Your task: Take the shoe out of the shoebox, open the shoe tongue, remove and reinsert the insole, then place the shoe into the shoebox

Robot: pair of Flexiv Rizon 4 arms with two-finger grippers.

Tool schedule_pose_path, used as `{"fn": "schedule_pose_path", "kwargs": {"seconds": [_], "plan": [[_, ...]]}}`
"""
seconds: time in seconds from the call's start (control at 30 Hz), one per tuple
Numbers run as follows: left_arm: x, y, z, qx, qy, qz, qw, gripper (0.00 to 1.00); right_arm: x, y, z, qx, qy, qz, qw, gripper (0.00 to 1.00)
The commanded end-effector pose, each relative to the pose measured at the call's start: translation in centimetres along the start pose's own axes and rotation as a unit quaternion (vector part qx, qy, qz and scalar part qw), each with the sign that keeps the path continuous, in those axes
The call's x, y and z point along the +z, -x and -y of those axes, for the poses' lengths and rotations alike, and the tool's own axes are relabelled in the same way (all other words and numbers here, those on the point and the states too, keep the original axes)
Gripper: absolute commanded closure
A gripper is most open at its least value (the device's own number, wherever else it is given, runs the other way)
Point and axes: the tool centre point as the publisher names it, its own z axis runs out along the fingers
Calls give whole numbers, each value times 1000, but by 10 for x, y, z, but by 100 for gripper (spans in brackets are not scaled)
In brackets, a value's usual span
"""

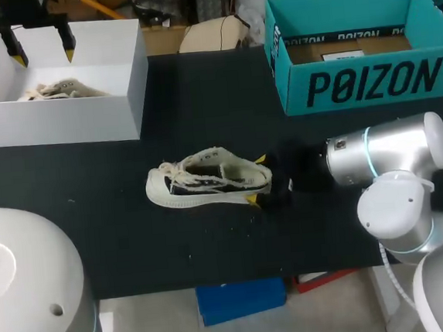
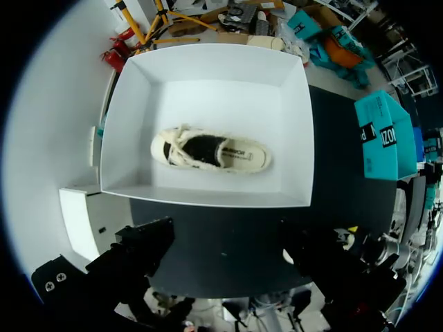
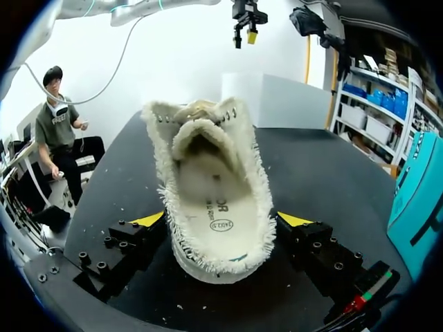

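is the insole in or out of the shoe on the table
In. The right wrist view looks into the shoe and shows the insole lying flat inside it.

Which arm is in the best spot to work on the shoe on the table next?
The right arm, I'd say. The right gripper has its yellow tips against both sides of the heel of the shoe on the table. The left gripper hangs open, far away above the white box.
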Motion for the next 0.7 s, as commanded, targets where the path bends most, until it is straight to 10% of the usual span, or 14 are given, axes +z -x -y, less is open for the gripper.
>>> {"fn": "schedule_pose_path", "kwargs": {"seconds": [0.03,0.07,0.1,0.5,0.7], "plan": [[0,0,0,0,1,1,1000,0,4,5,2,-9,15,-21,1000,60],[0,0,0,0,1,1,1000,0,5,5,1,-12,26,-33,999,93],[0,0,0,0,1,1,1000,0,6,4,0,-15,26,-46,998,100],[0,0,0,0,1,1,1000,0,6,4,0,-15,26,-46,998,100],[-23,-31,-15,-9,-25,29,999,0,6,4,0,-15,26,-46,998,100]]}}
